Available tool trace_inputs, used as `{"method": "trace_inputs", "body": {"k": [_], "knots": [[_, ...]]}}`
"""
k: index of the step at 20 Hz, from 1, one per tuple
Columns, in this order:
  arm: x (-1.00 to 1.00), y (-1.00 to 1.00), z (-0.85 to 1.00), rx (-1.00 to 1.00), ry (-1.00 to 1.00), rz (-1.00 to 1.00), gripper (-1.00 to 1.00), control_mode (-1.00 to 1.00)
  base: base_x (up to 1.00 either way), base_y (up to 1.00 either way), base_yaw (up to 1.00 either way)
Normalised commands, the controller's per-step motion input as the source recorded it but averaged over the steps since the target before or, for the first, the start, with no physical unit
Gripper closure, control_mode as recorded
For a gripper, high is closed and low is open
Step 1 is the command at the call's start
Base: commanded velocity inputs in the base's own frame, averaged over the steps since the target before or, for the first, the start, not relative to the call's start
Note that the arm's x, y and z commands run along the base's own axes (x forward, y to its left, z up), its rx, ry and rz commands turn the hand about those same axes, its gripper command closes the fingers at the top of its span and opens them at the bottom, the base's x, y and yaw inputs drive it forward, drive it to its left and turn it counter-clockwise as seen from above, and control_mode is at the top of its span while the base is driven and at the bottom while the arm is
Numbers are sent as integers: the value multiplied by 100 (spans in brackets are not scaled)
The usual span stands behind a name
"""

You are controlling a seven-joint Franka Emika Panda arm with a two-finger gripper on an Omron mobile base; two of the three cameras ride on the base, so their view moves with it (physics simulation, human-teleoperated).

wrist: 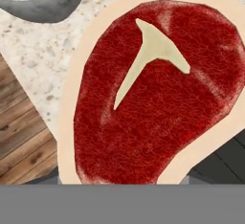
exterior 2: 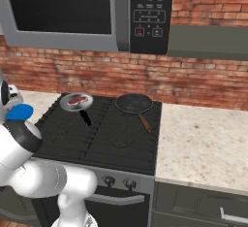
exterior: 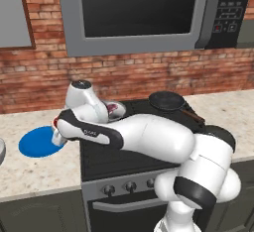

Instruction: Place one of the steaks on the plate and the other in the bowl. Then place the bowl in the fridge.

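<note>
A raw red steak point(wrist: 158, 98) with a tan fat rim hangs close under the hand, overlapping the counter edge and the wooden floor beyond it. My gripper point(exterior: 56, 138) is shut on that steak, low over the right edge of the blue plate point(exterior: 34, 144), and its fingertips are hidden behind the meat. The grey bowl point(wrist: 43, 0) stands on the counter just past the steak and also shows at the left edge point(exterior: 1, 151). A second steak point(exterior 2: 76, 101) lies in a grey pan point(exterior 2: 77, 102) at the stove's back left. The fridge is out of view.
A dark empty frying pan point(exterior 2: 133, 103) sits on the back right burner, with its handle pointing forward. The black stove top point(exterior 2: 111, 138) lies between speckled counters point(exterior 2: 203, 143). A microwave point(exterior: 139, 13) hangs above against the brick wall.
</note>
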Motion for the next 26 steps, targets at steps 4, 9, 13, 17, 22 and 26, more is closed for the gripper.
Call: {"method": "trace_inputs", "body": {"k": [4,9,13,17,22,26], "knots": [[21,20,-28,-1,0,0,100,-100,0,0,0],[19,5,-33,0,-6,0,100,-100,0,0,0],[32,27,-38,0,-10,0,100,-100,0,0,0],[34,40,-22,0,-3,0,100,-100,0,0,0],[37,27,-2,0,6,0,100,-100,0,0,0],[39,21,-11,0,13,0,100,-100,0,0,0]]}}
